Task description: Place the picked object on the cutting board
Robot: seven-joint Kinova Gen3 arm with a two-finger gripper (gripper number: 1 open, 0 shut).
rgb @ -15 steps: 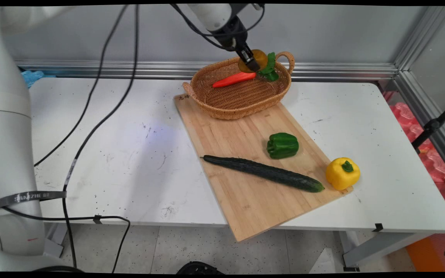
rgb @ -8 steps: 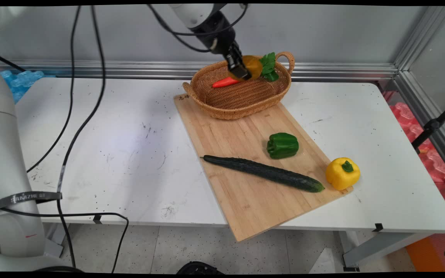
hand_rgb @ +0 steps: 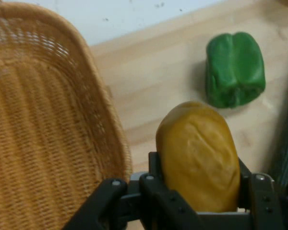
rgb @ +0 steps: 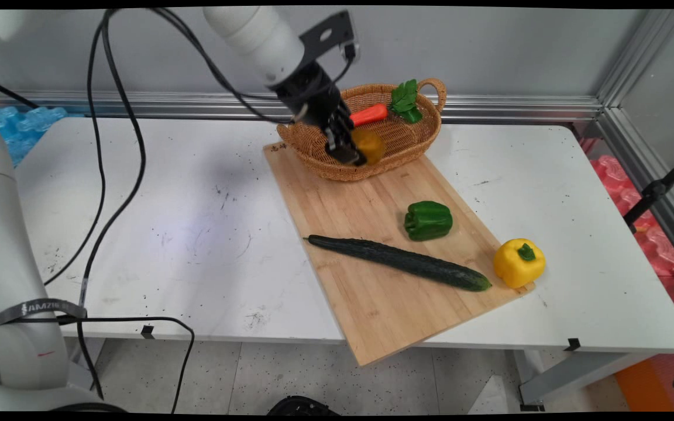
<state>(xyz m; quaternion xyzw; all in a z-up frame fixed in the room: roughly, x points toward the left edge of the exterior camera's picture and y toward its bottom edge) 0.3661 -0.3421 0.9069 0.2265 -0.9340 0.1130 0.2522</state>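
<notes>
- Gripper (rgb: 356, 153) clamped on the yellow-orange potato (hand_rgb: 199, 155), above the wicker basket (rgb: 319, 153) rim.
- Green pepper (hand_rgb: 235, 69) at one o'clock of the potato, on cutting board (rgb: 372, 292).

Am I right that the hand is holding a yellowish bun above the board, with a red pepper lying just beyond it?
Nearly. The hand does hold the bun above the board, but the pepper beyond it is green, not red, as the hand view shows.
</notes>
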